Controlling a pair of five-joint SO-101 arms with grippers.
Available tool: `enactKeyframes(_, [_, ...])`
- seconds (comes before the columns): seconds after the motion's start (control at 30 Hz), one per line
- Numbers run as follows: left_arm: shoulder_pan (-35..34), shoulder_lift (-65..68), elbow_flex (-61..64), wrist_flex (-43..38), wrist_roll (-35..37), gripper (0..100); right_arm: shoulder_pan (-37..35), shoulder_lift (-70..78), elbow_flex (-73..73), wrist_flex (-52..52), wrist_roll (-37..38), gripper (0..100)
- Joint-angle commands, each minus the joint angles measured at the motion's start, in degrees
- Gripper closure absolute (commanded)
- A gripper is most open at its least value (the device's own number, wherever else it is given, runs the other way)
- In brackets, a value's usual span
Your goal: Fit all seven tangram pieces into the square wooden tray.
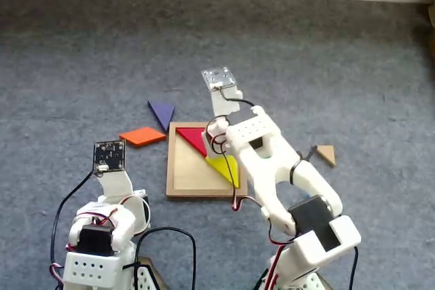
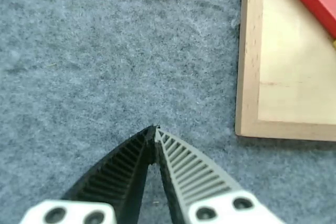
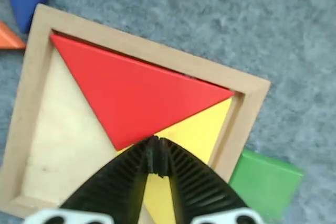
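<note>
From above: tray (image 1: 178, 185) mid-carpet (image 1: 75, 66). Inside, red triangle (image 1: 193, 138) toward 12 o'clock, yellow triangle (image 1: 224, 166) toward 4 o'clock, touching each other. Outside, blue triangle (image 1: 162, 112) at 11 o'clock, orange piece (image 1: 142, 136) at 10 o'clock near the tray's corner, tan triangle (image 1: 327, 154) at 3 o'clock, well apart. Right arm (image 1: 272, 161) stretched over the tray's 3 o'clock edge; left arm (image 1: 112, 222) folded at 7 o'clock, clear of the tray.

Left wrist: left gripper (image 2: 154, 132) pressed together, empty, over bare carpet near the tray's outer corner; orange piece farther off.

Right wrist: right gripper (image 3: 156, 148) pressed together on nothing, tips above the seam of red and yellow. Green piece (image 3: 265, 182) on the carpet, just beside the tray's rim, outside.
</note>
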Motion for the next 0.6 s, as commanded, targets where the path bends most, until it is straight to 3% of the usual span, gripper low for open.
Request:
enactKeyframes(0.0, [0.7, -1.6, 1.1, 0.2, -0.2, 99, 3.2, -7.8, -0.5, 4.1, -0.5, 99.0])
enactKeyframes(0.27, [0.7, -1.6, 1.1, 0.2, -0.2, 99, 11.7, -23.1, 5.0, 7.0, -0.8, 96.4])
enactKeyframes(0.43, [0.7, -1.6, 1.1, 0.2, -0.2, 99, 13.8, -19.8, 7.7, 6.6, -0.8, 78.7])
enactKeyframes(0.57, [0.7, -1.6, 1.1, 0.2, -0.2, 99, 13.8, -13.2, 7.6, 6.5, -0.8, 75.8])
